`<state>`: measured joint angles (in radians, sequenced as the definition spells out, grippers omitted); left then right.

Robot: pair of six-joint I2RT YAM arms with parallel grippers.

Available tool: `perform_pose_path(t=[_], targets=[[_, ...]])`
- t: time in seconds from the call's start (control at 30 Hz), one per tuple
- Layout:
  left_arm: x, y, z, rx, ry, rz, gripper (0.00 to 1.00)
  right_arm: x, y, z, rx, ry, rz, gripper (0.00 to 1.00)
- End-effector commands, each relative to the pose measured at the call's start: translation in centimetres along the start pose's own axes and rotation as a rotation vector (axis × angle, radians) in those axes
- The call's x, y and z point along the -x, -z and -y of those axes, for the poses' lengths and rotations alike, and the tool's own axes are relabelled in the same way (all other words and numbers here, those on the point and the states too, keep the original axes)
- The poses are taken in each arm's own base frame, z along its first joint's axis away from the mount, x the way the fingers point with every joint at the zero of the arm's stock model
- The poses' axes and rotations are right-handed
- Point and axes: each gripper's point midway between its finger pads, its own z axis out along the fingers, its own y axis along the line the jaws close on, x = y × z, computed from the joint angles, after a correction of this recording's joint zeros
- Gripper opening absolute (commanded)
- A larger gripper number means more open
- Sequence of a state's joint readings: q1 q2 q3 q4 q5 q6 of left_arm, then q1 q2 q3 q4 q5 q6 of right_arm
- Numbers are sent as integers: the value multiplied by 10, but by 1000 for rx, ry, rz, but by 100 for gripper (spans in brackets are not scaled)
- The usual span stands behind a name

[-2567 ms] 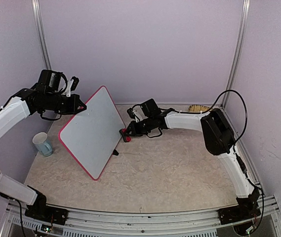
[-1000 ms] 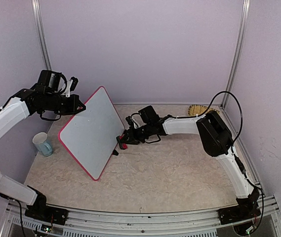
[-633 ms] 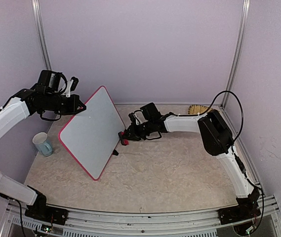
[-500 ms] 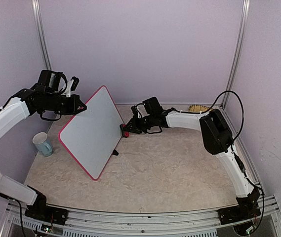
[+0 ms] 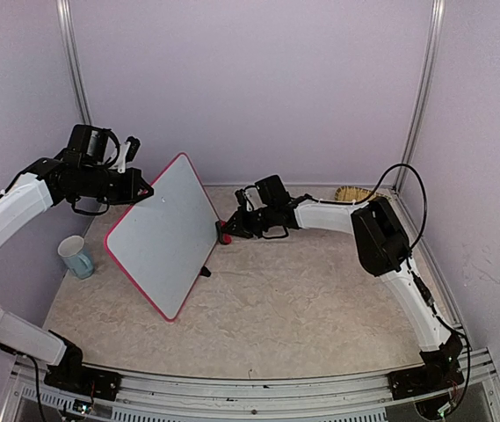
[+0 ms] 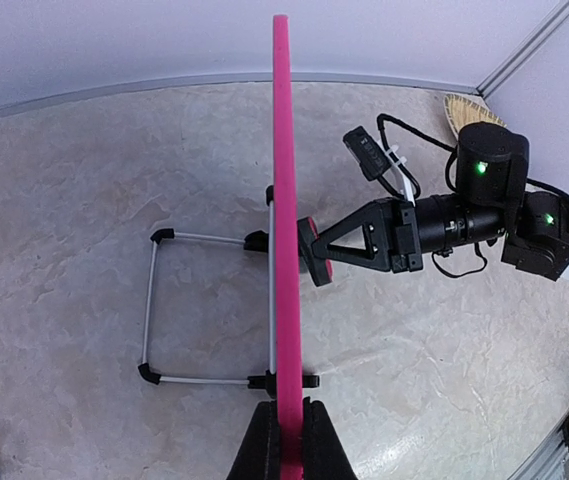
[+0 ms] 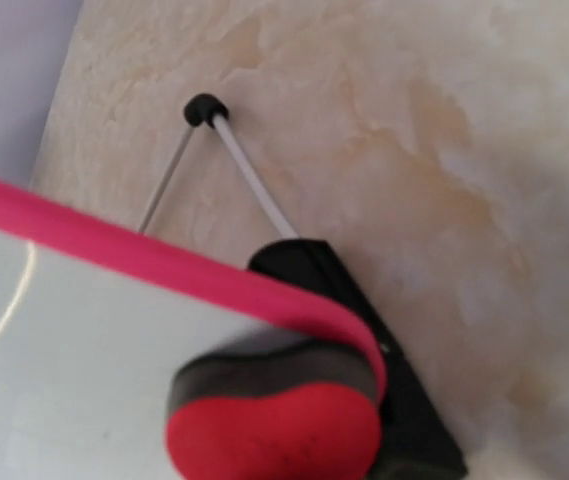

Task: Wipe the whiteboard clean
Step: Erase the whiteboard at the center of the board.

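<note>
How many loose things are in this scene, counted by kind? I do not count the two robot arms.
whiteboard: 1
eraser: 1
mug: 1
basket: 1
Total: 4

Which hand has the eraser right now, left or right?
The right hand, shut on the red-and-black eraser at the whiteboard edge. The left hand carries no eraser; it only clamps the whiteboard's pink frame.
</note>
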<state>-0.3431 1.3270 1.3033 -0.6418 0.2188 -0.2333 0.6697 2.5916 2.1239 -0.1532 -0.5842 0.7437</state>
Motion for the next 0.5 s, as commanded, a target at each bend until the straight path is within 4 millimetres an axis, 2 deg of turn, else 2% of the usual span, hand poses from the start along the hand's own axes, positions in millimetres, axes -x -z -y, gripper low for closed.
perform_pose_path(t=[0.0,0.17,0.47], targets=[[-8,-3,14,-61,-37,-32,0,-49,-15,-16,20,26,-102,6],[-8,-4,13,-60,-37,-34,0,-75,-15,-28,59,36,-142,6],[-8,-5,12,-53,-36,-33,0,-104,-18,-58,145,58,-201,6]])
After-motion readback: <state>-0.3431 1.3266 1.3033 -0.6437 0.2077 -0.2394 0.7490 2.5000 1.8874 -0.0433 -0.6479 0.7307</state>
